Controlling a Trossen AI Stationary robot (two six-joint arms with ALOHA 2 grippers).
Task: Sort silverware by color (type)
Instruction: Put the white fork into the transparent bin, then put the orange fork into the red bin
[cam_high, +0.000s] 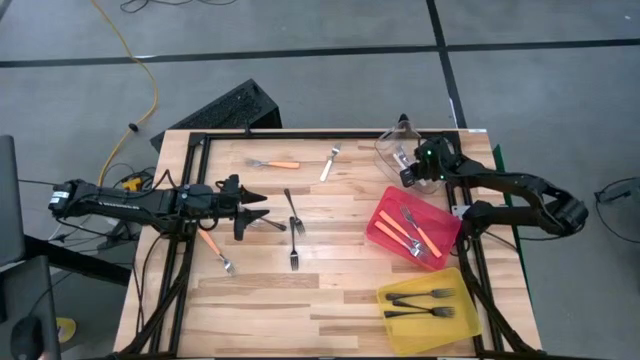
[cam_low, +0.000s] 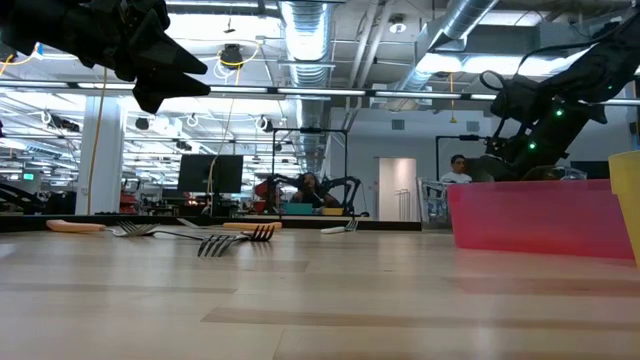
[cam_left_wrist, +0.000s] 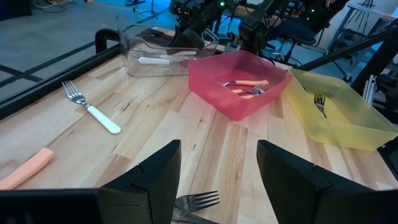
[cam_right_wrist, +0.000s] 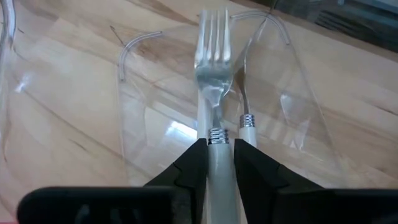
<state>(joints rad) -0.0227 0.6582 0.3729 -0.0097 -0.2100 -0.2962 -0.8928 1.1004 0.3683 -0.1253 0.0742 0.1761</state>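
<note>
My right gripper (cam_right_wrist: 219, 155) hangs at the far right over the clear bin (cam_high: 393, 148), shut on a pale-handled fork (cam_right_wrist: 211, 74). A second pale fork (cam_right_wrist: 247, 121) lies in the bin beside it. My left gripper (cam_high: 262, 214) stands open at the table's left, above a black fork (cam_left_wrist: 196, 200). Loose on the wood lie two black forks (cam_high: 293, 212) (cam_high: 294, 256), an orange-handled fork (cam_high: 276, 163) at the far side, another (cam_high: 215, 248) near my left arm, and a pale fork (cam_high: 330, 162). My right gripper pinches the fork's pale handle (cam_right_wrist: 217, 149) between its two fingers, just behind the ringed collar where the metal head begins. The fingers slant down from above and lie along the fork, whose tines point on ahead over the clear bin's floor.
The red bin (cam_high: 385, 203) holds orange-handled forks. Nearer the front right, the yellow bin (cam_high: 392, 292) holds black forks. A dark frame rail (cam_high: 190, 170) runs round the table's edges. Bare wood lies across the near middle.
</note>
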